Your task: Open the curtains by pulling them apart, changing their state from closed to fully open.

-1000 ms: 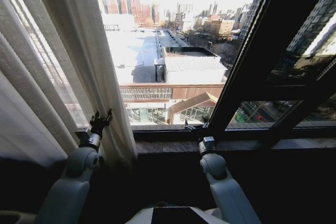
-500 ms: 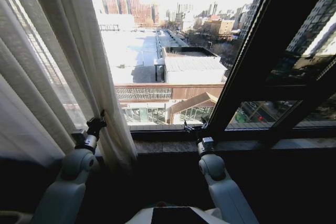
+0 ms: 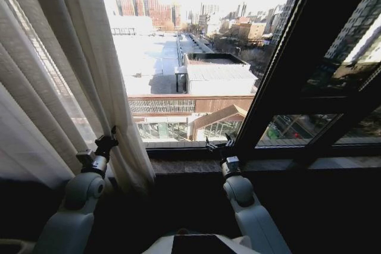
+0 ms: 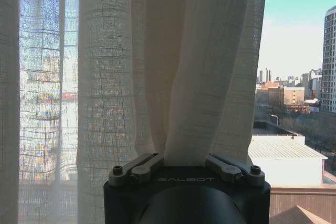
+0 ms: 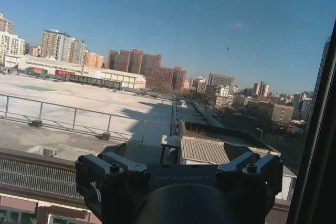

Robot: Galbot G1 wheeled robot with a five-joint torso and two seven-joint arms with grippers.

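Left gripper (image 3: 107, 143) clenched on a bunched fold of the curtains (image 3: 71, 69), fabric rising straight up from between the fingers (image 4: 137, 165), probably for dragging the panel aside. Right gripper (image 3: 219, 144) spread wide, grasping nothing, only bare window glass (image 3: 190, 46) beyond its fingertips.

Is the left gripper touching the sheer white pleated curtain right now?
Touching. The left wrist view shows the sheer white pleated curtain bunched between the left gripper, its folds pinched right at the base.
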